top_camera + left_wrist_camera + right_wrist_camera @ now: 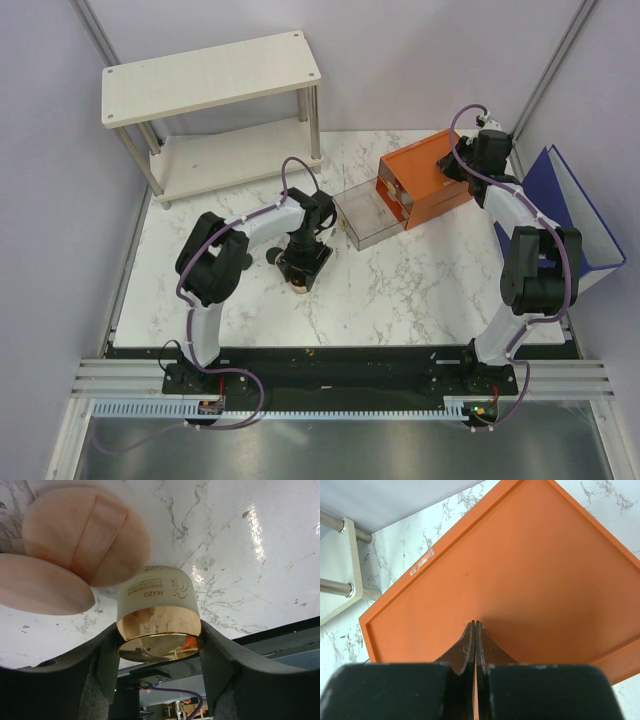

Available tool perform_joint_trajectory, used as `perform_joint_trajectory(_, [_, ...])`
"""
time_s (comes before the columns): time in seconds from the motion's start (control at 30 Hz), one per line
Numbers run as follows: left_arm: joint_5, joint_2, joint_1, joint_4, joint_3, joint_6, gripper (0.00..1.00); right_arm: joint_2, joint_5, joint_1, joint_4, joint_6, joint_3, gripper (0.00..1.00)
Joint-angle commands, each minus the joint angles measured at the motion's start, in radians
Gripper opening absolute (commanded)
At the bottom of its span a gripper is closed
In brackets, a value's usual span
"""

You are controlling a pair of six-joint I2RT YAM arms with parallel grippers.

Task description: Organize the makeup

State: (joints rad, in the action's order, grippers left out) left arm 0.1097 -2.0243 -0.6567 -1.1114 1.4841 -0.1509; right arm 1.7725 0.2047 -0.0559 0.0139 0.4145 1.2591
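Left end effector: dark fingers pressed on either side of the shiny gold band of a gold-rimmed round jar, clamped on it. The jar's frosted white body, printed MAZO, pointed toward the white marble desk. Could not tell whether it rested there.

Just beyond the jar, upper left of the wrist frame, lay a peach-pink disc with a band across it. It overlapped a second peach-pink disc at the left edge.

In the top view this grip sat at mid-frame, near the lower left of a clear plastic drawer pulled out of an orange drawer box.

Right end effector: fingers together with nothing between them, tips at the box's flat orange top, upper right of the top view.

A white two-tier shelf stood upper left.
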Motion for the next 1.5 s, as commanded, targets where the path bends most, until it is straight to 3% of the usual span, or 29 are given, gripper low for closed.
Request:
perform_joint_trajectory(0.0, [0.005, -0.037, -0.003, 0.041, 0.002, 0.034, 0.5, 0.108, -0.051, 0.004, -0.423, -0.063, -0.112, 0.0])
perform_joint_trajectory(0.07, [0.016, -0.045, -0.001, 0.041, 0.011, 0.037, 0.33, 0.11, -0.051, 0.005, -0.423, -0.063, -0.112, 0.0])
perform_joint_trajectory(0.13, [0.013, -0.05, -0.003, 0.041, 0.016, 0.04, 0.08, 0.11, -0.051, 0.004, -0.422, -0.06, -0.11, 0.0])
perform_joint_trajectory(0.17, [0.013, -0.05, -0.003, 0.039, 0.019, 0.04, 0.02, 0.11, -0.05, 0.004, -0.422, -0.062, -0.107, 0.0])
perform_joint_trajectory(0.5, [-0.027, 0.071, -0.001, 0.058, 0.06, 0.016, 0.02, 0.116, -0.047, 0.005, -0.423, -0.065, -0.099, 0.0])
perform_joint_trajectory(0.73, [-0.021, 0.099, -0.003, 0.058, 0.287, -0.019, 0.02, 0.123, -0.044, 0.007, -0.423, -0.066, -0.092, 0.0])
perform_joint_trajectory(0.9, [0.056, -0.041, -0.001, 0.039, 0.525, -0.041, 0.02, 0.137, -0.036, 0.007, -0.422, -0.065, -0.076, 0.0])
perform_joint_trajectory(1.03, [0.143, -0.205, 0.002, -0.036, 0.862, -0.068, 0.02, 0.142, -0.034, 0.005, -0.422, -0.06, -0.069, 0.0])
perform_joint_trajectory(1.13, [0.229, -0.284, 0.006, -0.045, 0.976, -0.095, 0.02, 0.142, -0.034, 0.007, -0.422, -0.06, -0.067, 0.0])
perform_joint_trajectory(1.3, [0.398, -0.329, 0.02, -0.012, 0.969, -0.131, 0.05, 0.143, -0.033, 0.005, -0.422, -0.063, -0.076, 0.0])
perform_joint_trajectory(1.47, [0.433, -0.349, 0.02, 0.056, 0.966, -0.161, 0.12, 0.145, -0.033, 0.007, -0.419, -0.063, -0.084, 0.0])
